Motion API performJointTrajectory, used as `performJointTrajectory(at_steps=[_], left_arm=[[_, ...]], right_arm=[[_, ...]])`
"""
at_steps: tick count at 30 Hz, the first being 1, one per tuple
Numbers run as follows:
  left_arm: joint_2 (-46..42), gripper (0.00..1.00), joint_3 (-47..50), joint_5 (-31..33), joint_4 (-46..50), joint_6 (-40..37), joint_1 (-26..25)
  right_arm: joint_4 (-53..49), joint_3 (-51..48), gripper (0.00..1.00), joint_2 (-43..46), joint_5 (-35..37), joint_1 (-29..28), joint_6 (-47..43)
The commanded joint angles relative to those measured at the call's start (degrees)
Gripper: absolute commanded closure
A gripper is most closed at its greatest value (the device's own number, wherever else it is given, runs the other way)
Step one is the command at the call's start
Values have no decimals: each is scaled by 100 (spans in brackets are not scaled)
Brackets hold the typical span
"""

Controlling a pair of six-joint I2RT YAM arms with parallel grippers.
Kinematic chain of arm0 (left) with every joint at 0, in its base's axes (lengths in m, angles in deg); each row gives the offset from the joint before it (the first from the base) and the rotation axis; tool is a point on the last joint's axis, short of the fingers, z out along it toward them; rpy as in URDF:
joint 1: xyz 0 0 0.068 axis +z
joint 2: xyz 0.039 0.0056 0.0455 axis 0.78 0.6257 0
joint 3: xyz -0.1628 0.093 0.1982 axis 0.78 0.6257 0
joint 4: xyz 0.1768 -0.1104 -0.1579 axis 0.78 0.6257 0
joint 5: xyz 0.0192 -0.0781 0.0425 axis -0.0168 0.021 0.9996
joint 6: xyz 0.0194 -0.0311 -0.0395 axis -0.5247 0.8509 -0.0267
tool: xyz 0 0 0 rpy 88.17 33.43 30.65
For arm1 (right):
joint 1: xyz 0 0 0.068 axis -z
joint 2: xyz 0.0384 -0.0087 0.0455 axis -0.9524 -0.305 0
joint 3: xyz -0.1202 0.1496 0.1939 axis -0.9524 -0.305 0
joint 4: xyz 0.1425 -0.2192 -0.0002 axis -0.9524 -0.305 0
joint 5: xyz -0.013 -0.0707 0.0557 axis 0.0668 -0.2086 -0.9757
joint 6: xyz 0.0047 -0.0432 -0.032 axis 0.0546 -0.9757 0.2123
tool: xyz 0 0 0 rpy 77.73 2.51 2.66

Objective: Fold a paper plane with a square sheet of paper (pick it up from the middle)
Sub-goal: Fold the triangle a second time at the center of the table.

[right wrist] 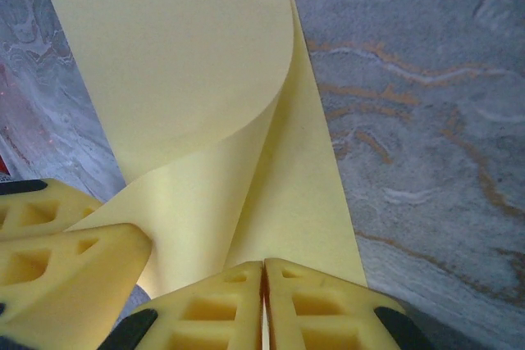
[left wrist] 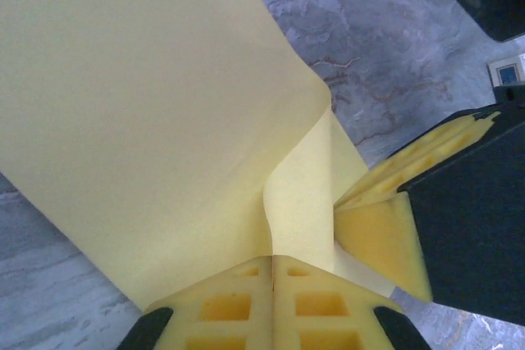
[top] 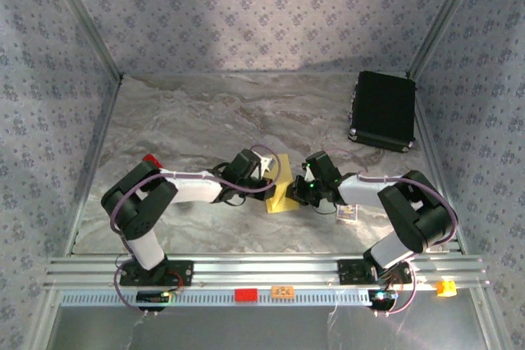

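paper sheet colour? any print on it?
The square sheet of paper is plain pale yellow, no print. Best seen in the left wrist view.

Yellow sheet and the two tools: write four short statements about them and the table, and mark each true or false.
1. The left tool is shut on the square sheet of paper. True.
2. The right tool is open, off the sheet. False: it is shut on the sheet too.
3. The black case lies at the far right of the table. True.
4. The sheet lies flat. False: it curls up between the tools.
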Motion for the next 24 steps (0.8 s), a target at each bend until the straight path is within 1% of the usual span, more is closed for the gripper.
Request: performJointTrajectory(at_steps=[1, 6, 12, 24], left_arm=[[15, 99, -159, 9, 28, -127, 57], [62, 99, -208, 47, 92, -228, 111], [177, 99, -429, 108, 444, -521, 131], [347, 99, -387, 95, 465, -530, 136]], right_arm=[[-393, -51, 87, 7, 313, -15, -98], [-406, -55, 87, 53, 315, -8, -125], [-271, -90, 87, 53, 236, -15, -134], [-252, -105, 86, 97, 236, -24, -132]])
